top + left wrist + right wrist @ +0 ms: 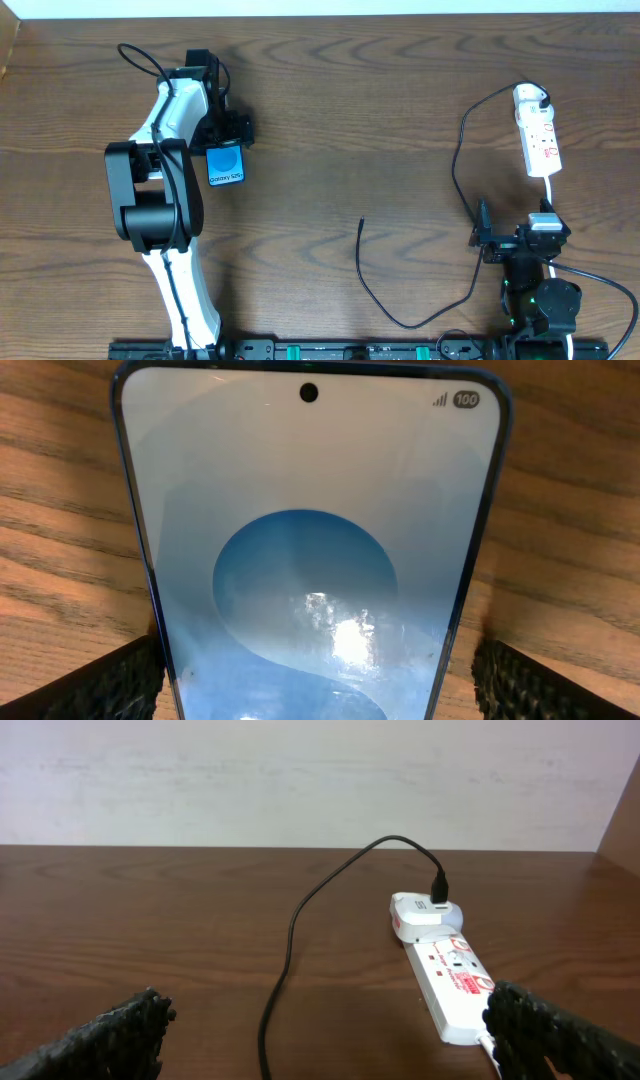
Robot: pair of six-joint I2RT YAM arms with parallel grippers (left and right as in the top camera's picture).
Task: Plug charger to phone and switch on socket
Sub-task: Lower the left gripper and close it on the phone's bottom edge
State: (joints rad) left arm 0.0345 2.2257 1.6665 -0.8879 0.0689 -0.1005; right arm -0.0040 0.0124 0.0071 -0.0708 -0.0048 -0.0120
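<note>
2 grippers stand wide open. The left gripper (318, 665) straddles the phone (226, 166), which lies screen-up on the wooden table (350, 120). The right gripper (325, 1015), empty, faces the white power strip (541, 142). The charger (288, 945) has its white plug (530, 97) in that strip; its free tip (361, 221) lies mid-table, well apart from the phone.

Wooden tabletop (350, 120): dark brown, streaky grain.
Rectangular smartphone (226, 165): bright blue screen, darker blue circle, dark lettering, dark edge.
Long thin charger cable (290, 935): black, with a white plug (528, 97).
Elongated plastic power strip (541, 142): white, small red markings.
Left gripper's finger pads (100, 685): black, cross-hatched.
</note>
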